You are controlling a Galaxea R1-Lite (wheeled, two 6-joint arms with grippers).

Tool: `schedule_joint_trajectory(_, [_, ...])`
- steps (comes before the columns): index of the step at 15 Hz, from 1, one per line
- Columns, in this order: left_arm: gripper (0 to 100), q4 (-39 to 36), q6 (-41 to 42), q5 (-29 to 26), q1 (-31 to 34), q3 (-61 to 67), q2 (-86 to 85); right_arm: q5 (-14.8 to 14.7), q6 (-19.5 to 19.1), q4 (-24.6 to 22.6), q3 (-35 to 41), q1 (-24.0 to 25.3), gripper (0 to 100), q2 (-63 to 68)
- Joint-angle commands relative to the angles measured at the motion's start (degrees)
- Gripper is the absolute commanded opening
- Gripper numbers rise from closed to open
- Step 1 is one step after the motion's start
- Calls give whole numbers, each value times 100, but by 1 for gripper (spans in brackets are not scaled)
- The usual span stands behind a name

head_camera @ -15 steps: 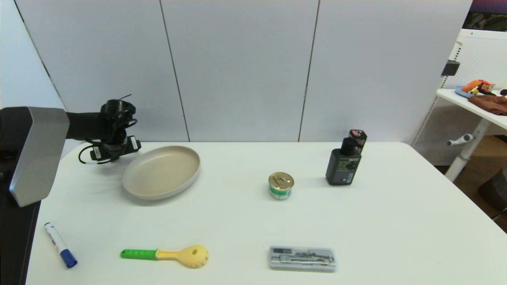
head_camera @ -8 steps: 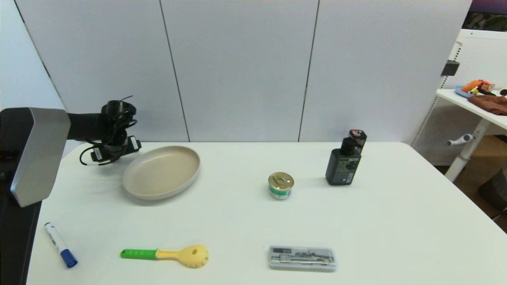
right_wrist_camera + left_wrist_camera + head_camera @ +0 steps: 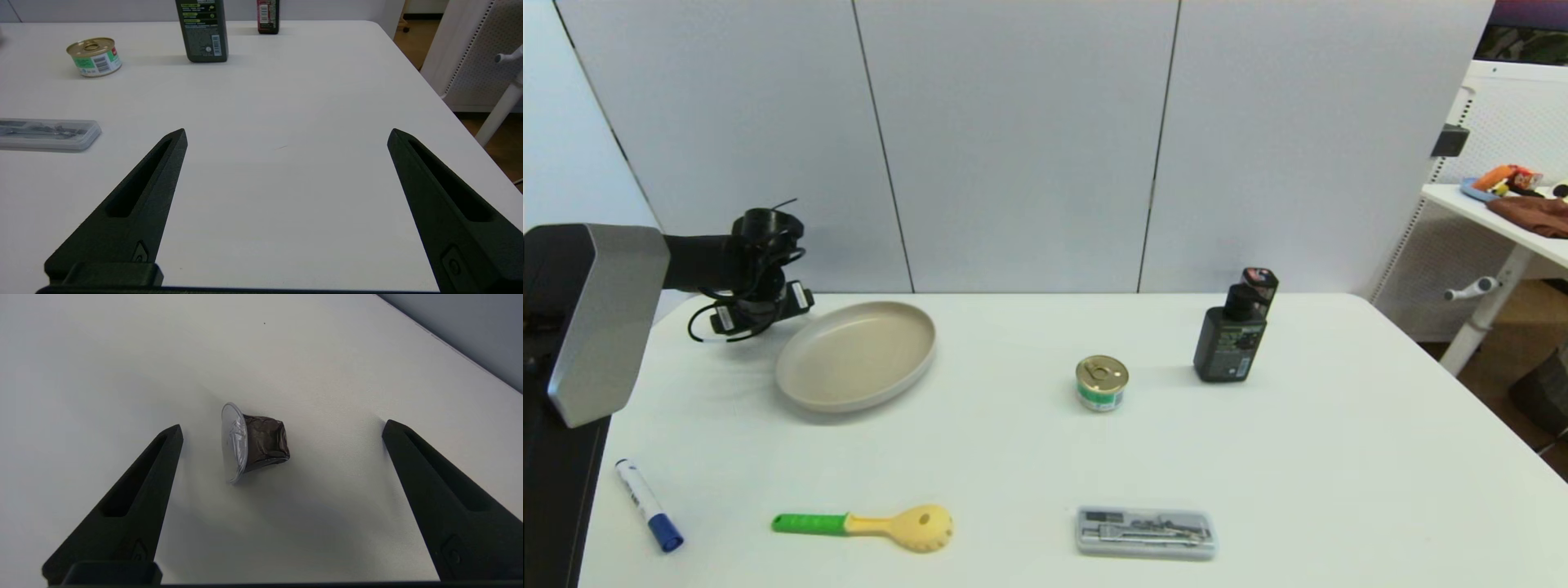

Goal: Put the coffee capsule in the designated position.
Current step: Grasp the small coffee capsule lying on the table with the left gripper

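Observation:
The coffee capsule (image 3: pixel 261 443), dark brown-black with a silver foil lid, lies on its side on the white tabletop. My left gripper (image 3: pixel 282 428) hovers over it, open, one finger well clear on each side. In the head view the left arm's wrist (image 3: pixel 760 269) hangs over the table's far left corner beside the beige plate (image 3: pixel 805 392) and hides the capsule. No mark on the tabletop shows the designated position. My right gripper (image 3: pixel 286 132) is open and empty over the table's right part, out of the head view.
A gold-lidded tin (image 3: pixel 1102 382) and a dark pump bottle (image 3: pixel 1232 339) stand at mid-right. Along the front lie a blue marker (image 3: pixel 647 505), a green-handled yellow spoon (image 3: pixel 866 524) and a clear case (image 3: pixel 1146 532). The table's back edge runs close behind the left wrist.
The left arm's grey upper link has crept slightly right; the wrist and everything on the table look unmoved.

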Motion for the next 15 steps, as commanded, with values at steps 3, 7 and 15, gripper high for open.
schedule_joint_trajectory(3, [100, 52, -301, -5, 2, 7, 52, 2, 2, 0, 0, 2, 100, 8])
schedule_joint_trajectory(7, [100, 43, -301, -13, 2, 7, 61, 2, 2, 0, 0, 2, 100, 8])
schedule_joint_trajectory(15, [0, 34, -380, -13, -6, 7, 88, 2, 2, 0, 0, 2, 100, 8])
